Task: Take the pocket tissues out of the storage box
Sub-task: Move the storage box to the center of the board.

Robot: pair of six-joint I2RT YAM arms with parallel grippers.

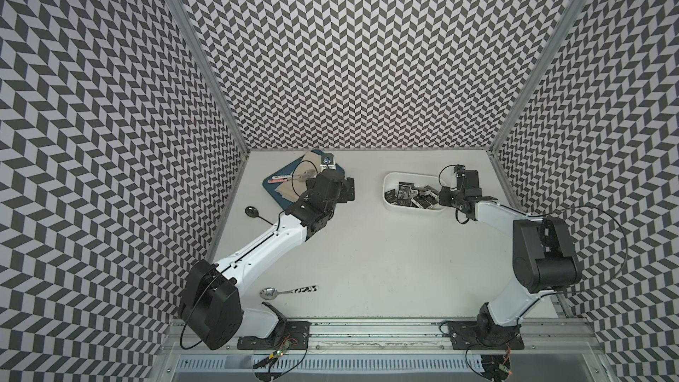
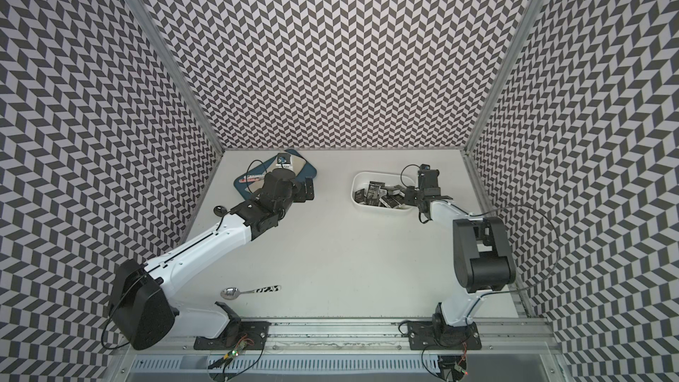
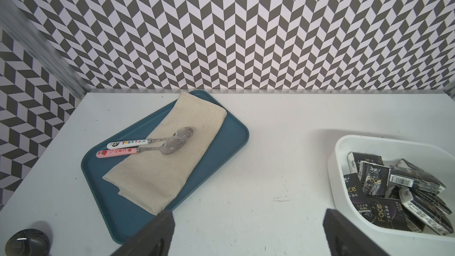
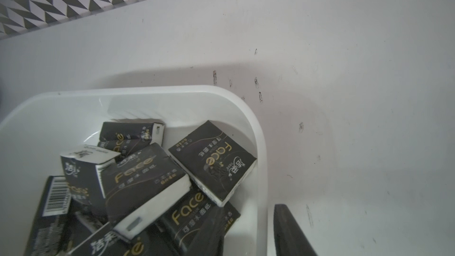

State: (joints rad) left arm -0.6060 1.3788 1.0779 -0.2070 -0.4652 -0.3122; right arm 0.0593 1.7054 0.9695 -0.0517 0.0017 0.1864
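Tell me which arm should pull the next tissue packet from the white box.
Right. The right gripper is at the storage box, right by the pocket tissues; the left gripper hovers open near the blue tray, well away from the box.

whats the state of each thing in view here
storage box: upright, open top
pocket tissues: jumbled inside it
left end effector: open, empty
right end effector: at the box, grip unclear
blue tray: lying flat
beige cloth: folded, on the tray
two spoons: lying on the cloth
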